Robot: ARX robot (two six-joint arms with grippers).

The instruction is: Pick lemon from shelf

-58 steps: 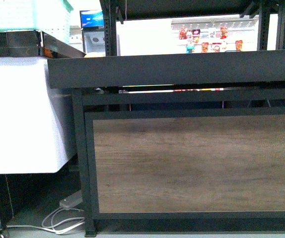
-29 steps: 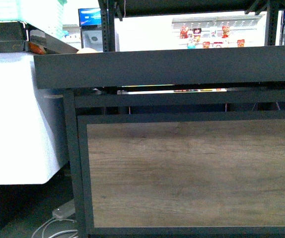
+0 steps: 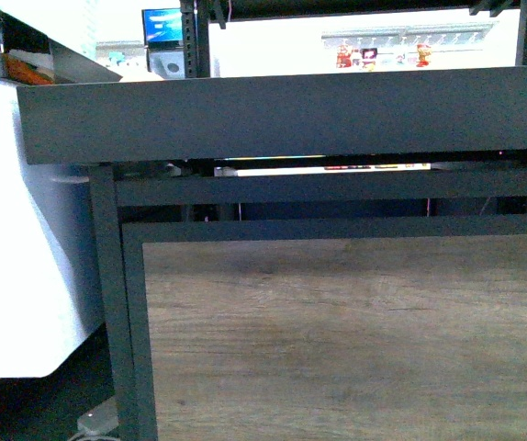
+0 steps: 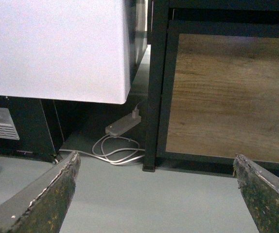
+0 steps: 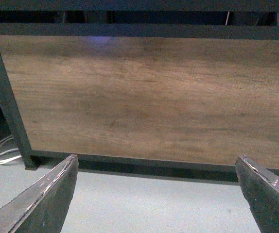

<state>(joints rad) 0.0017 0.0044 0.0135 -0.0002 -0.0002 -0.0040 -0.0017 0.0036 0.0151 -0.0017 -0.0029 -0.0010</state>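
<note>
While both jaws gape empty, the shelf [image 3: 291, 115] rim hides its contents beside a white counter [image 3: 6, 230].

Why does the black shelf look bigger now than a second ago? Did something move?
The robot's camera came closer: the shelf and its wood panel look bigger in the front view and sit further left. Nothing was grabbed: the left gripper and right gripper are open and empty. The shelf itself looks unmoved.
</note>
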